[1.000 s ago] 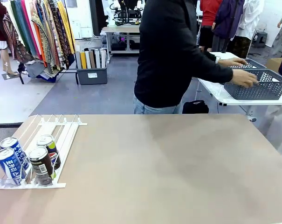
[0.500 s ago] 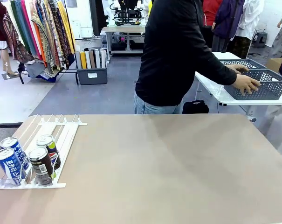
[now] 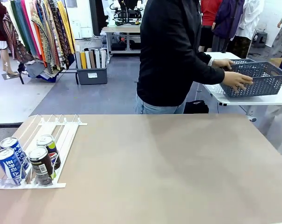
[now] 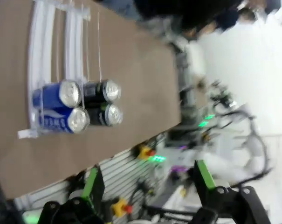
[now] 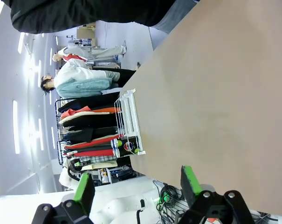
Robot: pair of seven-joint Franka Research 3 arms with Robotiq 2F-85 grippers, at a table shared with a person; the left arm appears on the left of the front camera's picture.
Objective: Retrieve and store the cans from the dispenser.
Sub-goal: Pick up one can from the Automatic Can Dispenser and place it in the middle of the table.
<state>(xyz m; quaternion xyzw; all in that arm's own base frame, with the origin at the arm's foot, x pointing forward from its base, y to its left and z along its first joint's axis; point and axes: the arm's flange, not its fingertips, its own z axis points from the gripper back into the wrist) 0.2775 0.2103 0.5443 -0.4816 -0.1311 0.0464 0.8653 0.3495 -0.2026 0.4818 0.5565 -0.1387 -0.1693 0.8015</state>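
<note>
The white dispenser [image 3: 62, 134] lies at the table's near left corner, its lanes sloping toward me. At its front stops stand two blue-and-white cans [image 3: 11, 163] in the left lanes and two black Pepsi cans [image 3: 43, 164] beside them. From above, the left wrist view shows the blue cans [image 4: 59, 106], the black cans [image 4: 103, 102] and the dispenser's rails [image 4: 43, 42]. My left gripper [image 4: 147, 182] hangs open, high and clear of them. My right gripper [image 5: 137, 184] is open above the bare tabletop, with the dispenser [image 5: 128, 116] far off.
A person in black stands at the far edge, turned to the side. Both of the person's hands [image 3: 236, 80] hold a blue-grey mesh basket [image 3: 255, 77] above a white side table [image 3: 280, 99]. The brown tabletop [image 3: 168, 163] is bare right of the dispenser.
The person has lifted the mesh basket off the side table and tilted it, drawing it slightly left. The cans and dispenser have not moved.
</note>
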